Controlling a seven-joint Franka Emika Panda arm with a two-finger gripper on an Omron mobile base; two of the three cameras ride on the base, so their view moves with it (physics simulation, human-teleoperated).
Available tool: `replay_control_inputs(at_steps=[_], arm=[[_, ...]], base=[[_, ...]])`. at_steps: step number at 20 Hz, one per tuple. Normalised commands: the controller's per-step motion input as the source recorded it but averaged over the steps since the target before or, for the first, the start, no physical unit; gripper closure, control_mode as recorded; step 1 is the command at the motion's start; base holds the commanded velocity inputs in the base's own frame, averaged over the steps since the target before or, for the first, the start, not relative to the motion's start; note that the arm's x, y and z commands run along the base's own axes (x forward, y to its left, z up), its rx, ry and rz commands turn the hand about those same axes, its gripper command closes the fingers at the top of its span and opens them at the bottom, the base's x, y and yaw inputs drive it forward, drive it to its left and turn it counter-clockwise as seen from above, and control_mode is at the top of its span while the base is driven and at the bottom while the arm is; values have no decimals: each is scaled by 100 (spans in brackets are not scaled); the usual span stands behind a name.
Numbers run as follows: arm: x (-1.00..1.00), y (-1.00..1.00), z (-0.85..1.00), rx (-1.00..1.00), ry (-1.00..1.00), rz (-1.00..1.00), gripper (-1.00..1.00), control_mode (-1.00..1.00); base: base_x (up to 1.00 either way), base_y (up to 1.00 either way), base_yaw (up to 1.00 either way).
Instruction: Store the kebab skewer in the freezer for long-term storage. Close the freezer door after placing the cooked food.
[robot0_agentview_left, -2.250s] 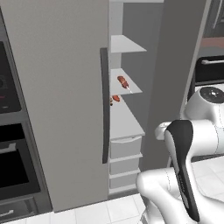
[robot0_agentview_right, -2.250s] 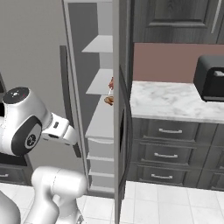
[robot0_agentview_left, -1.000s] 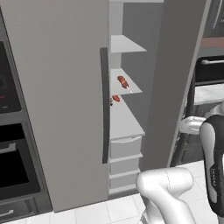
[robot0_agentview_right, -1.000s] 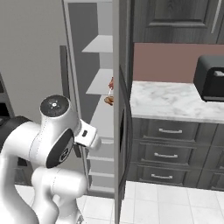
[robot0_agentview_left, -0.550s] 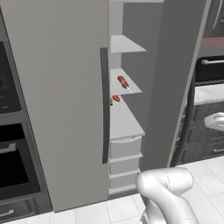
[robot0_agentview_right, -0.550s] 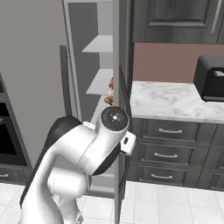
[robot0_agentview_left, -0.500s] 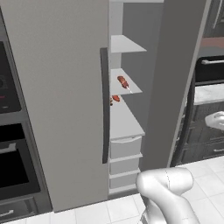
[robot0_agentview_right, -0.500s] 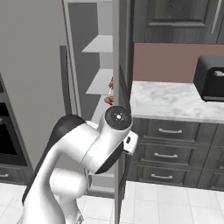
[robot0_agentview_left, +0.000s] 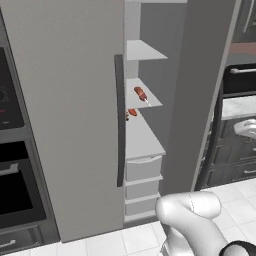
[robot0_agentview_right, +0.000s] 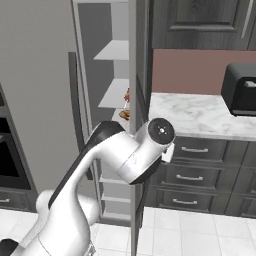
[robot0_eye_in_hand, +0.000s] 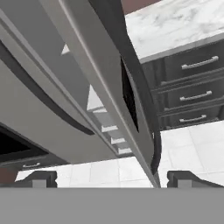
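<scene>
floor (robot0_agentview_left: 120, 240): white tiles | counter (robot0_agentview_right: 200, 117): marble | freezer door (robot0_agentview_left: 200, 90): ajar

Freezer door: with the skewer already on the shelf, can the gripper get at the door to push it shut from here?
Probably yes. The open gripper sits short of the freezer door, off to its outer side, nothing between. The kebab skewer lies on a shelf inside the freezer, clear of the door's swing.

Tall light-grey freezer door with keypad (robot0_agentview_left: 197, 90) ajar, edge-on ahead of the wide-spread gripper (robot0_eye_in_hand: 111, 178), narrow gap onto white inner shelves (robot0_agentview_left: 142, 95), plain grey closed door (robot0_agentview_left: 65, 100) walls the left, marble counter (robot0_agentview_right: 200, 115) blocks the right.
</scene>
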Motion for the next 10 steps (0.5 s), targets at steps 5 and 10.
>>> replay_control_inputs(at_steps=[5, 10], arm=[[54, -39, -13, 0, -30, 22, -100, -100], [54, -34, -15, 0, -33, 26, -100, -100]], base=[[0, 0, 0], [0, 0, 0]])
